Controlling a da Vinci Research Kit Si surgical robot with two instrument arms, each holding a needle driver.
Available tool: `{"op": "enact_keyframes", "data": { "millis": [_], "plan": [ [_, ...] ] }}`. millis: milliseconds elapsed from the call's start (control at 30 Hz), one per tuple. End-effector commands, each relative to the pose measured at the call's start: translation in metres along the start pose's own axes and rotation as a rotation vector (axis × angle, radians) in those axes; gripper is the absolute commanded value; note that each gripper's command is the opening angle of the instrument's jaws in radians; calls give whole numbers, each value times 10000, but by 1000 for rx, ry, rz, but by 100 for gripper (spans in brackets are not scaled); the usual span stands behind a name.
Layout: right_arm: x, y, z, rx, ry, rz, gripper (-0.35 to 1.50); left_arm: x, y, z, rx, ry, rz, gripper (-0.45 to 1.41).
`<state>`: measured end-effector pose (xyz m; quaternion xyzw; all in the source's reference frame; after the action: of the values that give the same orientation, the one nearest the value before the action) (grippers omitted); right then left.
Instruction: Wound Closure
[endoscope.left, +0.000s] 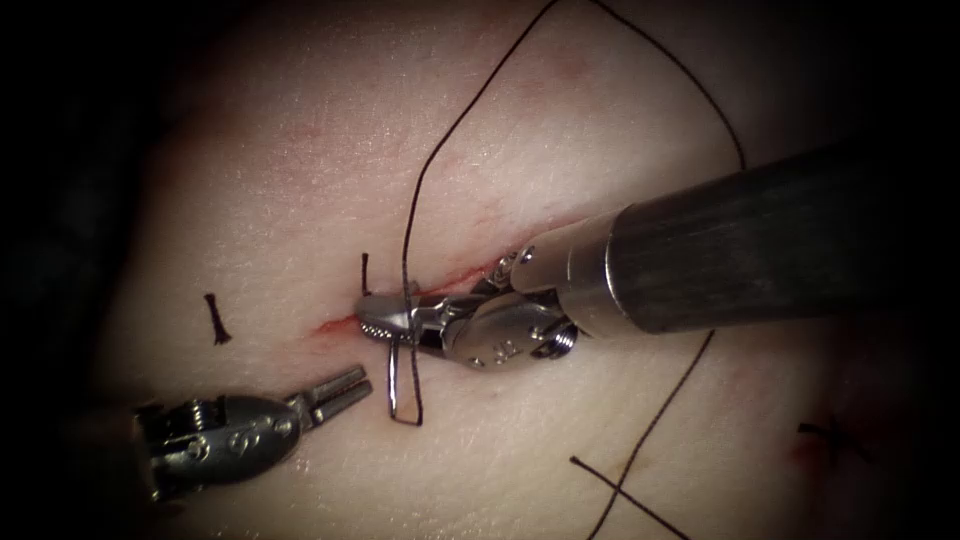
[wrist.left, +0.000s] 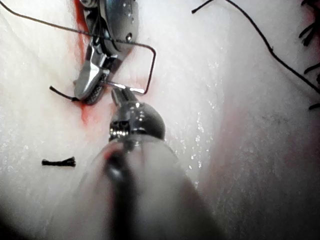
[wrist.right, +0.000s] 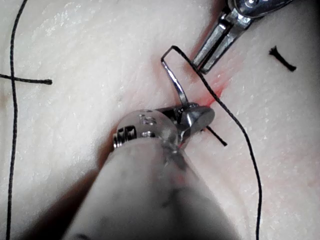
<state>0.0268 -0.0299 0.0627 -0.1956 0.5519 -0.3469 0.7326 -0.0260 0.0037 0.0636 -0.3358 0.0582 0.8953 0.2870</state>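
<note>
One curved needle (endoscope.left: 392, 375) is gripped by the right tool (endoscope.left: 385, 320), whose fingers are clenched on one end of its curve directly over the cut (endoscope.left: 335, 324). From those fingers the needle hangs down toward the camera in the endoscope view, and it lies over the skin rather than in the tissue (endoscope.left: 300, 170). One long dark thread (endoscope.left: 420, 190) runs from the needle's free end up past the right tool's fingers and away across the tissue, looping back behind that tool's shaft. A little red fluid (endoscope.left: 470, 272) lines the cut beside the fingers.

The left tool (endoscope.left: 340, 392) sits just left of the needle's hanging end, its fingers slightly parted and grasping nothing.

Two short cut thread ends are near the fingers: one stub (endoscope.left: 365, 272) stands just above the right tool's tip, and a second piece (endoscope.left: 217, 320) lies farther left, above the left tool.
</note>
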Motion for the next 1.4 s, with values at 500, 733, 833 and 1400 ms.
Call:
{"op": "enact_keyframes", "data": {
  "millis": [500,733,833,1400],
  "plan": [
    [13,79,3,-164,94,312,-35,18,8,24,-10,2,-25,-7],
    [-9,110,-2,-190,129,575,-35,16,-4,44,-2,-2,-30,-7],
    [-10,111,7,-189,138,620,-35,13,-9,50,-1,-2,-30,-7],
    [-20,127,24,-101,119,667,-35,-24,-5,86,-5,-46,-29,-7]
  ]
}}
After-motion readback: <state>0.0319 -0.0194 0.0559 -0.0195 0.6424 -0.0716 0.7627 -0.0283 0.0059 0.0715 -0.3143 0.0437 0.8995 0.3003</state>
